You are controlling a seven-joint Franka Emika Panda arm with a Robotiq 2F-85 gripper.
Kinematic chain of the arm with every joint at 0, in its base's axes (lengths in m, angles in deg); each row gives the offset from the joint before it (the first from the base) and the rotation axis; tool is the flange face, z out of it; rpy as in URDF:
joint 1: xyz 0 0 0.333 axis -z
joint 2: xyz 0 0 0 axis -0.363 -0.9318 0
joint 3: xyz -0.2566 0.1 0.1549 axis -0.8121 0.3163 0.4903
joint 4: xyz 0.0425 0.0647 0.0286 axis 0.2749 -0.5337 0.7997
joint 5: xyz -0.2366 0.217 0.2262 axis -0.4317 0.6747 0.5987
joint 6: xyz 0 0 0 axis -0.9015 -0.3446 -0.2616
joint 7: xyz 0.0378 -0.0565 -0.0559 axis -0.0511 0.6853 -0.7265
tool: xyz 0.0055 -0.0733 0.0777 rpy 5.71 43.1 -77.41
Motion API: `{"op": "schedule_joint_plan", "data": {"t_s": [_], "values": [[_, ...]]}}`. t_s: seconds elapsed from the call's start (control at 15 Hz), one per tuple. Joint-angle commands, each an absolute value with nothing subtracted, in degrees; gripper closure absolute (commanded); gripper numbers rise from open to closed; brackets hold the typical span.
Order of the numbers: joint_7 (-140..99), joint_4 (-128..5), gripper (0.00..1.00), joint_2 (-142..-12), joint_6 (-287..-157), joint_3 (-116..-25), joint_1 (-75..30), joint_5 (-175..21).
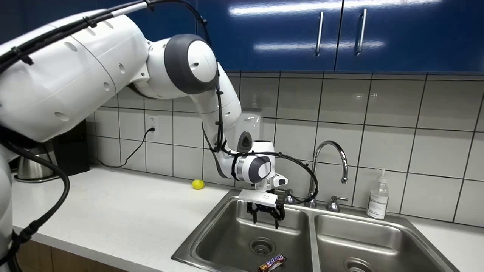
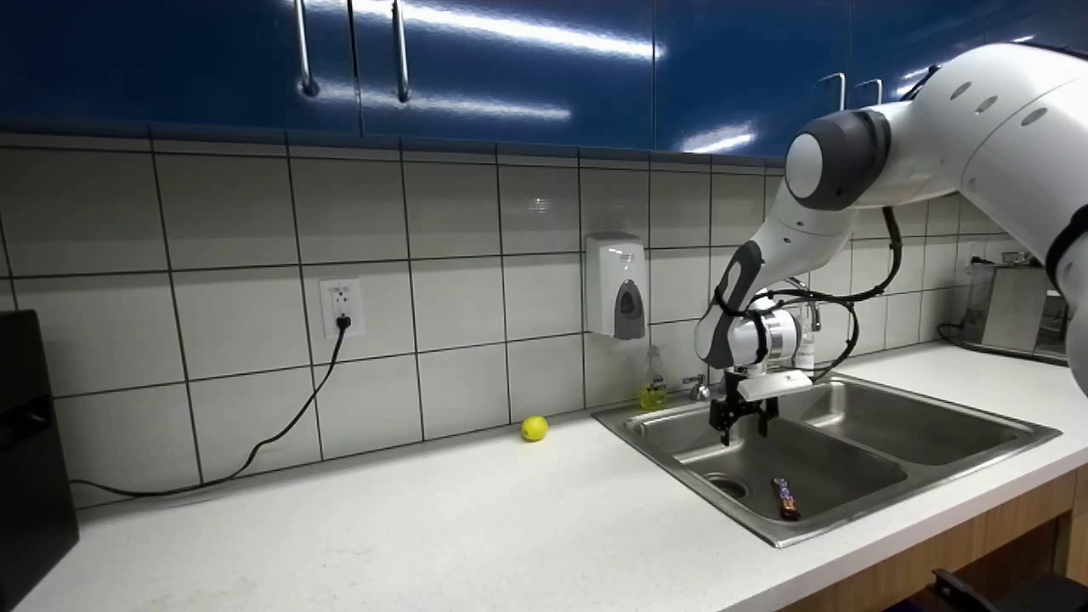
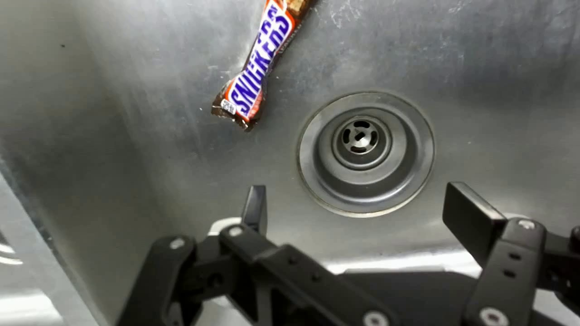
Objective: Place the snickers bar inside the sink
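The snickers bar (image 1: 272, 263) lies on the floor of a basin of the stainless steel sink (image 1: 314, 241), beside the round drain. It also lies in the sink (image 2: 837, 463) in an exterior view (image 2: 786, 500). In the wrist view the bar (image 3: 258, 65) lies at the top, left of the drain, its upper end cut off by the frame edge. My gripper (image 1: 266, 223) hangs above the same basin, toward the faucet side, apart from the bar; it also shows in an exterior view (image 2: 744, 436). In the wrist view the gripper (image 3: 358, 213) is open, with nothing between its fingers.
A chrome faucet (image 1: 332, 145) and handles stand behind the sink. A soap bottle (image 1: 378, 198) stands at the back. A yellow ball (image 2: 535, 427) sits on the white counter (image 2: 425, 527) near the tiled wall. A soap dispenser (image 2: 614, 285) hangs on the wall.
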State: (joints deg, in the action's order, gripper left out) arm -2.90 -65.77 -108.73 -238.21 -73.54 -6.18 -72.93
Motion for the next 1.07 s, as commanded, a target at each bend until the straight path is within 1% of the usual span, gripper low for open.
{"op": "schedule_joint_plan", "data": {"t_s": [0.0, 1.0], "values": [[1.75, -74.82, 0.0, -99.75, -235.59, -71.11, -4.62, -74.59], [4.18, -105.11, 0.0, -72.79, -225.52, -72.68, -9.19, -82.22]]}}
